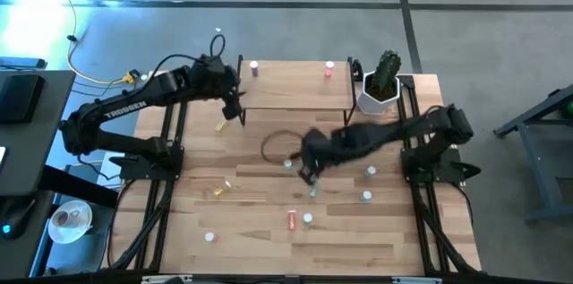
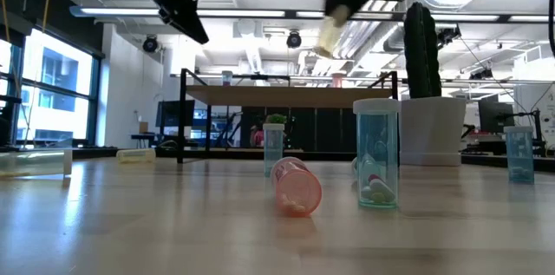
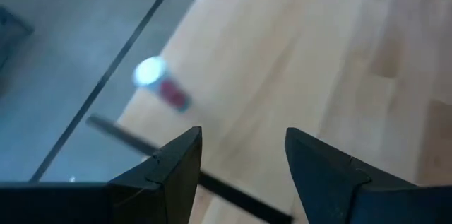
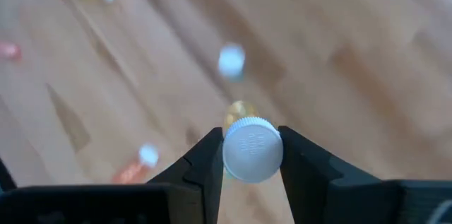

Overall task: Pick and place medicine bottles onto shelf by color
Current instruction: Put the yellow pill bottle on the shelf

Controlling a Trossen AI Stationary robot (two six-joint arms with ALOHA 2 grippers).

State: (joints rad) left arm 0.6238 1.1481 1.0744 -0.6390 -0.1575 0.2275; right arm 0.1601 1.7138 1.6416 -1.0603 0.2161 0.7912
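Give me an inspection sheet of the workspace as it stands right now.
Surface: wooden table, bare between scattered bottles.
Job's things: shelf at the far edge holds two bottles, a purple one at its left end, a red one at its right. A red bottle lies on its side near the front; yellow bottles lie left; others scattered.
Clutter: cactus pot beside the shelf.
Grippers: left tool open, empty, by the shelf's left end. Right tool shut on a white-capped bottle above mid-table.
Cables: yellow cable on the floor, left.
Surroundings: desk with items at left; no people seen.
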